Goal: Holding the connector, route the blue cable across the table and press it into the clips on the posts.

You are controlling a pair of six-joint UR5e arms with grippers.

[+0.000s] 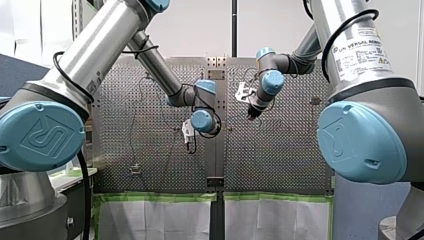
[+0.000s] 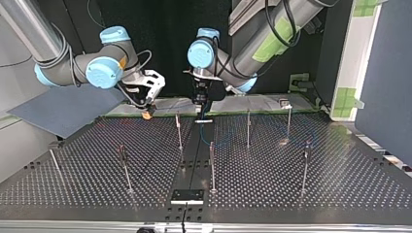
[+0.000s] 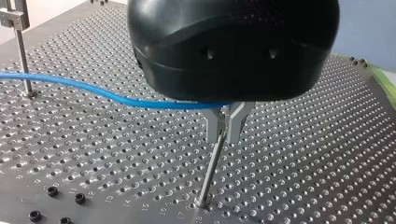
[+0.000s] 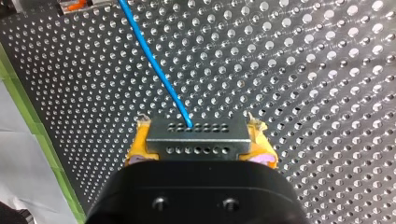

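- Our right hand [image 4: 200, 145] is closed on the connector [image 4: 198, 135]; its yellow pads [image 4: 138, 147] press on both ends of the grey, hole-dotted block, which it holds above the table [image 4: 303, 70].
- The blue cable [image 4: 154, 60] leaves the connector's far face and runs straight away from it over the table.
- Well apart from the connector, our left hand [image 3: 225, 127] hangs with its metal fingers [image 3: 212, 126] drawn nearly together, with only a slit between them; the top of a thin post [image 3: 210, 172] stands right at that slit; whether the fingers pinch anything we cannot tell.
- On that side, away from the connector, the cable passes under the left hand's black body just by the fingers, lifted off the table; further on it crosses a second post [image 3: 22, 60] below its clip [image 3: 11, 16]; whether it touches that post we cannot tell.
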